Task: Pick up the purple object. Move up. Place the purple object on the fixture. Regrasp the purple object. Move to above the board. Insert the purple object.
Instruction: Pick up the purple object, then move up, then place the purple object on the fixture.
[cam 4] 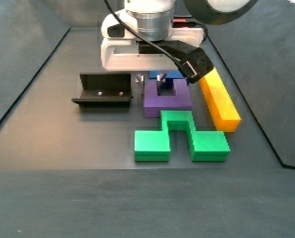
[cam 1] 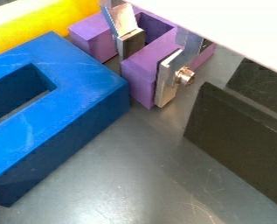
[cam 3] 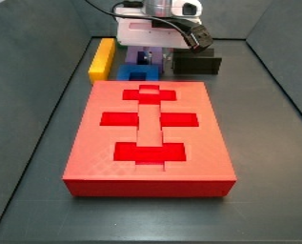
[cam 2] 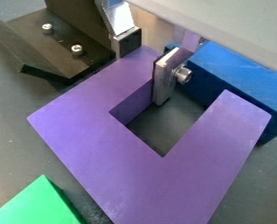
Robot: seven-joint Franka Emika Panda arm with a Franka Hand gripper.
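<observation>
The purple object [cam 1: 143, 68] is a U-shaped block lying flat on the floor between the blue block [cam 1: 41, 105] and the dark fixture [cam 1: 239, 118]. In both wrist views my gripper [cam 1: 148, 72] straddles the prong nearest the fixture. One finger stands in the notch, the other [cam 1: 169, 79] lies against the prong's outer face, and both pads sit on the prong with no gap showing. In a side view the gripper [cam 4: 162, 82] is low over the purple object [cam 4: 166, 98], beside the fixture [cam 4: 102, 90]. The red board [cam 3: 151, 133] lies in front in a side view.
A yellow bar [cam 4: 216, 100] lies beside the purple object and a green block [cam 4: 177, 137] in front of it. The blue block [cam 3: 143, 72] and yellow bar [cam 3: 104, 57] sit behind the board. Dark walls enclose the floor.
</observation>
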